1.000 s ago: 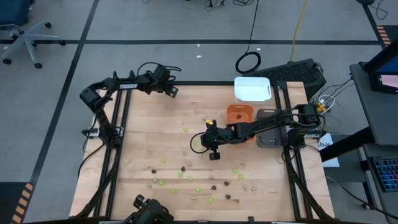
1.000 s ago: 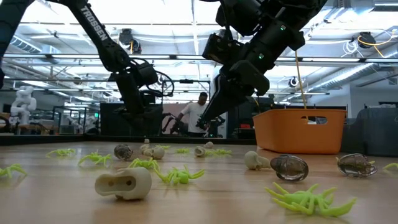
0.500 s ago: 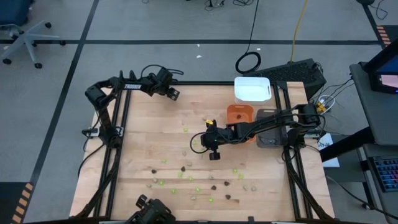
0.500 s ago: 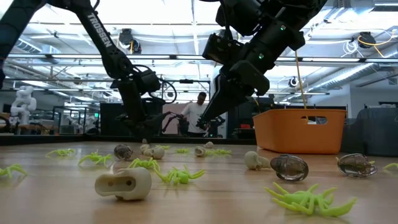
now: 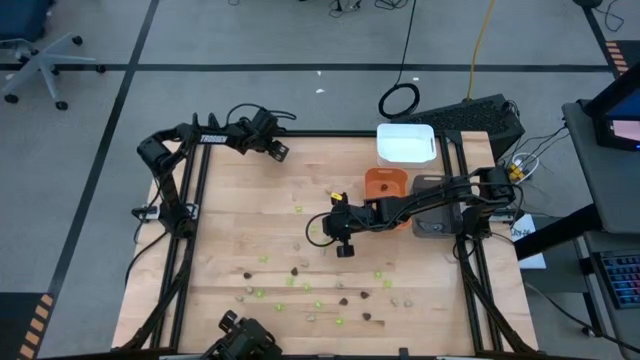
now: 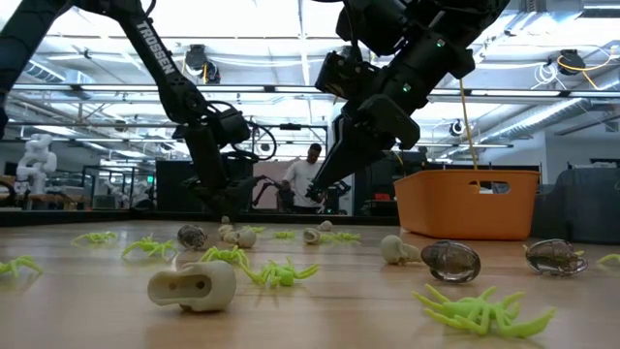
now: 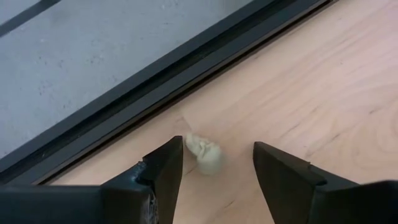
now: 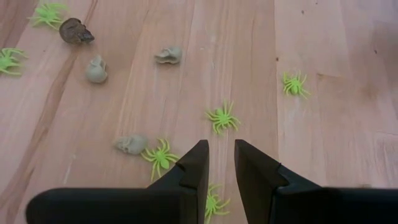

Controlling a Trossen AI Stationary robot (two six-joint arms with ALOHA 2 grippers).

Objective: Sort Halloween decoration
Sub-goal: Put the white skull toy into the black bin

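Near the counter's [image 5: 430,300] far rail, my left gripper [image 7: 214,163] hangs spread, fingers straddling one pale skull piece [image 7: 205,154], ready to pinch. Right gripper [image 8: 221,163] hovers mid-counter, fingers nearly together, empty, above scattered Halloween decoration [image 8: 222,117] beside the orange tray [image 5: 386,183].

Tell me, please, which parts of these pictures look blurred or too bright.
Low view: the nearest pale skull and green spider look soft; ceiling lights glare white. Left wrist view: the fingers are fairly sharp, the small skull blurred. High view: even light.
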